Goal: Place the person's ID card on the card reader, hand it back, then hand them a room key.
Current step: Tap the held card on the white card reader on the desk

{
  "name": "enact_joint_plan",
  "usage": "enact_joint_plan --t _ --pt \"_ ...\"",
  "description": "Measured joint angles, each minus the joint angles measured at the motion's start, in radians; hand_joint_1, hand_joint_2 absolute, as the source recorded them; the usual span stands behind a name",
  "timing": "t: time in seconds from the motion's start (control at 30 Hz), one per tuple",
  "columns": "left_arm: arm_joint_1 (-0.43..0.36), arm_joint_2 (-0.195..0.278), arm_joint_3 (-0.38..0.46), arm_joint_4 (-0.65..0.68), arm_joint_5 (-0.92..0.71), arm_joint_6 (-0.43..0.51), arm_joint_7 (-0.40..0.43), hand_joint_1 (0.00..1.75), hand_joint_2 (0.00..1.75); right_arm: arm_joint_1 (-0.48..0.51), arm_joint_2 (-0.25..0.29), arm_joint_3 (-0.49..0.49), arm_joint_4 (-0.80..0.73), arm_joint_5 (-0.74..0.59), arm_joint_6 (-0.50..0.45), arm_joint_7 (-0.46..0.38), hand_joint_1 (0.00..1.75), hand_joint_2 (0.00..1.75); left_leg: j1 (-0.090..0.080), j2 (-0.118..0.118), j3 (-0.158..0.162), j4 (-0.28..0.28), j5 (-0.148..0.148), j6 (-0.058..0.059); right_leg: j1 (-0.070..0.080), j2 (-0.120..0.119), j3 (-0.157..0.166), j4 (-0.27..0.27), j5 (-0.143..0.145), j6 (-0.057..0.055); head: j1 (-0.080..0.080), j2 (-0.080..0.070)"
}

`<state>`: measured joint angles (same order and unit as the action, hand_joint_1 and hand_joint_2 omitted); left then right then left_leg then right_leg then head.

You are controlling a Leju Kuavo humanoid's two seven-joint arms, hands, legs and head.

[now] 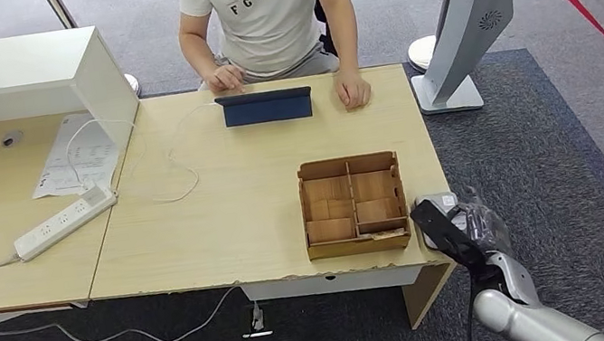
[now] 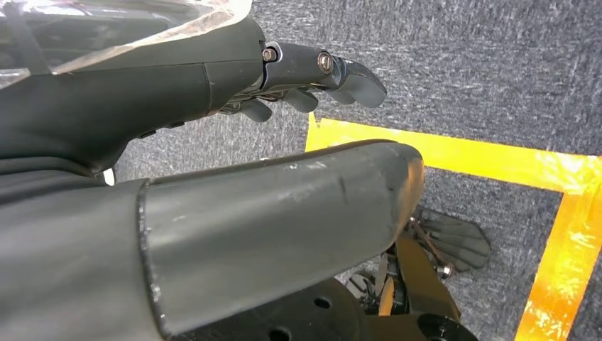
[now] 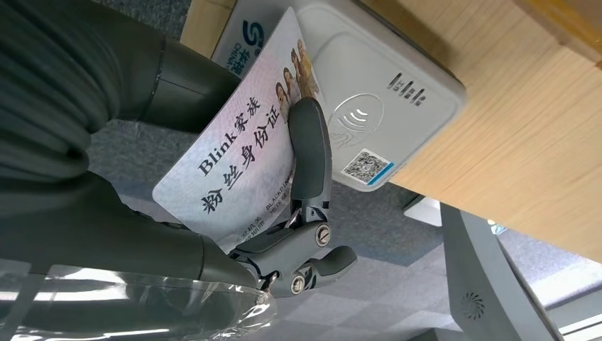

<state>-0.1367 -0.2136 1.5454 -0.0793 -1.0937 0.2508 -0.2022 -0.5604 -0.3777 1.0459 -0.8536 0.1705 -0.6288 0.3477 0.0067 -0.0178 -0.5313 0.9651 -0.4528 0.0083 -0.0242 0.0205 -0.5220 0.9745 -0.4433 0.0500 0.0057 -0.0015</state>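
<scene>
My right hand (image 1: 473,230) hovers at the table's right front corner, over the white card reader (image 1: 435,204). In the right wrist view my right hand (image 3: 213,177) pinches the ID card (image 3: 238,153), white with printed text, between thumb and a finger (image 3: 309,153), just in front of the card reader (image 3: 376,106). The card looks held slightly off the reader's face. A wooden key box (image 1: 353,206) with compartments stands left of the reader. My left hand (image 2: 312,78) hangs over the floor, fingers open and nearly straight, holding nothing.
A person (image 1: 264,12) in a white T-shirt sits at the far side, hands by a dark blue tablet case (image 1: 266,106). A power strip (image 1: 66,222), papers (image 1: 76,151) and a white cabinet (image 1: 9,79) lie left. A white kiosk stand (image 1: 463,26) rises at right.
</scene>
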Motion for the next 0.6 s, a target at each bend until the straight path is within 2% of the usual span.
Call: enact_joint_plan --t 0.43,0.6 --pt "0.000 0.000 0.000 0.000 0.031 0.015 0.005 0.00 0.00 -0.004 0.006 0.000 0.031 -0.001 0.003 0.002 1.75 1.75 0.000 0.000 0.000 0.000 0.000 0.000 0.000 0.000 0.001 0.000 0.000 0.000 0.000 0.000" --pt "0.000 0.000 0.000 0.000 0.038 0.016 0.011 0.00 0.00 -0.004 0.018 0.000 0.046 0.000 0.010 -0.021 1.75 1.75 0.000 0.000 0.001 0.000 0.000 0.000 0.000 0.000 0.001 0.000 0.000 0.000 0.000 0.000"
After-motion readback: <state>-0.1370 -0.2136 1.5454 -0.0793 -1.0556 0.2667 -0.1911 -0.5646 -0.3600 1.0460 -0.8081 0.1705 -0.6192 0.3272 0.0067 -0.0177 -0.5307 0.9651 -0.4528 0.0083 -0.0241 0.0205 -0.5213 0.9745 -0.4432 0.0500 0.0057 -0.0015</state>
